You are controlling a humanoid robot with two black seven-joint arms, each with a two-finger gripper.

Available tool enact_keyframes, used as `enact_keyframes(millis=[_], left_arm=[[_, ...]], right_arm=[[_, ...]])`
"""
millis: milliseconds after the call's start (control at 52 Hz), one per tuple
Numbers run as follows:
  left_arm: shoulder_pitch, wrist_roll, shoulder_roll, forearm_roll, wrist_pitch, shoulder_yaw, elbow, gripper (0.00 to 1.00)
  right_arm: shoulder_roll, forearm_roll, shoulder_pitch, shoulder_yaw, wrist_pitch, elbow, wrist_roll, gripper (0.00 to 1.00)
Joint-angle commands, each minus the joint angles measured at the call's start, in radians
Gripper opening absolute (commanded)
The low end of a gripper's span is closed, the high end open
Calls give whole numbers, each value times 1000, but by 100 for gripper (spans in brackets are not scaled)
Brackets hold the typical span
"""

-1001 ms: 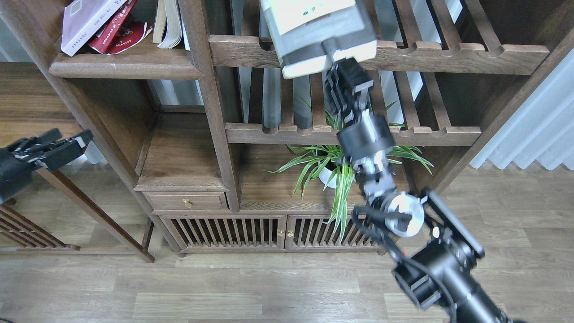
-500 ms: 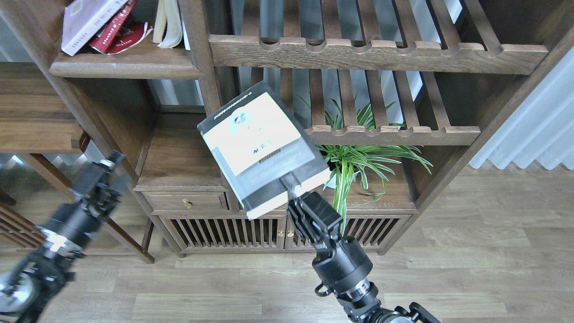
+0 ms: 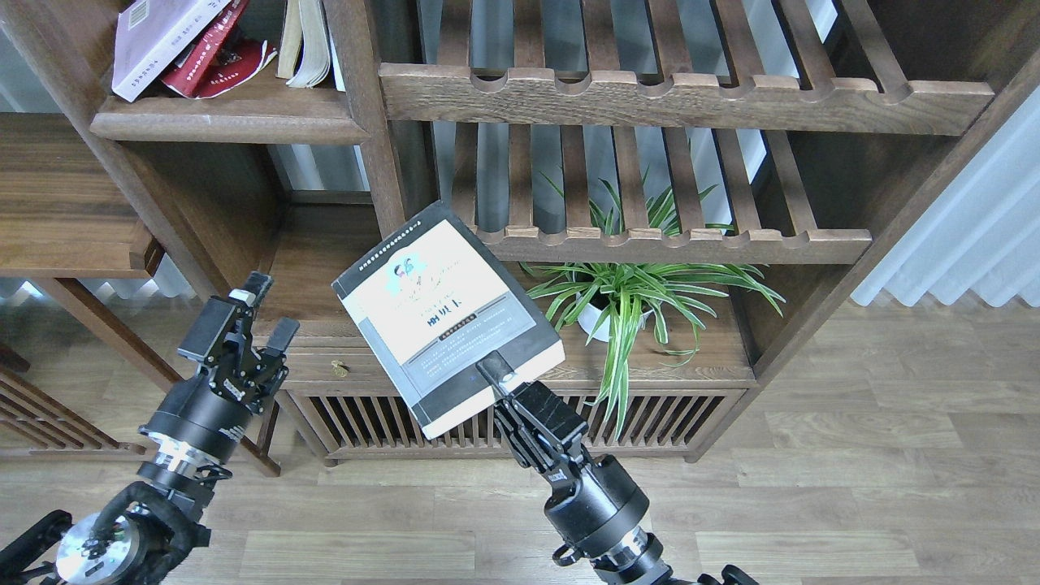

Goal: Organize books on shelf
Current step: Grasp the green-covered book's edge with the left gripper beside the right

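Observation:
My right gripper (image 3: 497, 382) is shut on the lower edge of the black book with the cream-white panel (image 3: 443, 313) and holds it tilted in the air in front of the bookcase's drawer. My left gripper (image 3: 262, 309) is open and empty at the lower left, left of the book. The white-lavender book (image 3: 158, 36) and the red book (image 3: 219, 53) lean on the solid dark wood shelf (image 3: 227, 122) at the top left, next to an open pale book (image 3: 305, 41).
Two slatted racks with notched rails (image 3: 682, 97) fill the bookcase's middle and right. A potted spider plant (image 3: 634, 301) stands under them. A small drawer (image 3: 341, 366) and slatted cabinet doors (image 3: 455, 422) are below. A side table (image 3: 65, 219) is at left.
My right arm has brought the black book down from the top rack to the lower middle, then slightly left. My left arm swung from the left edge right and slightly down to the lower left.

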Motion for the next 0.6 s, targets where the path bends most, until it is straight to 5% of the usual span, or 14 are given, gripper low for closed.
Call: enact_keyframes(millis=[0, 173, 250, 366, 443, 500, 558, 577], left_arm=[[-21, 9, -39, 4, 0, 48, 0, 84], [-40, 10, -85, 28, 0, 107, 0, 71], [-38, 7, -87, 27, 0, 127, 2, 52], [-26, -7, -92, 18, 0, 114, 5, 6], [-31, 4, -93, 18, 0, 107, 3, 5], [-35, 7, -79, 19, 0, 97, 3, 5], [-37, 12, -41, 21, 0, 81, 5, 4], [-37, 15, -21, 24, 0, 76, 8, 4]], right_arm=[[0, -3, -4, -3, 0, -9, -5, 6], [0, -3, -12, -5, 0, -11, -15, 6], [0, -3, -12, -5, 0, -11, -16, 6], [0, -5, -12, -5, 0, -14, -16, 6], [0, -6, -11, -5, 0, -15, -16, 10], [0, -25, -9, -3, 0, -18, -21, 41], [0, -77, -7, 10, 0, -14, -22, 97], [0, -82, -6, 15, 0, -14, -19, 100]])
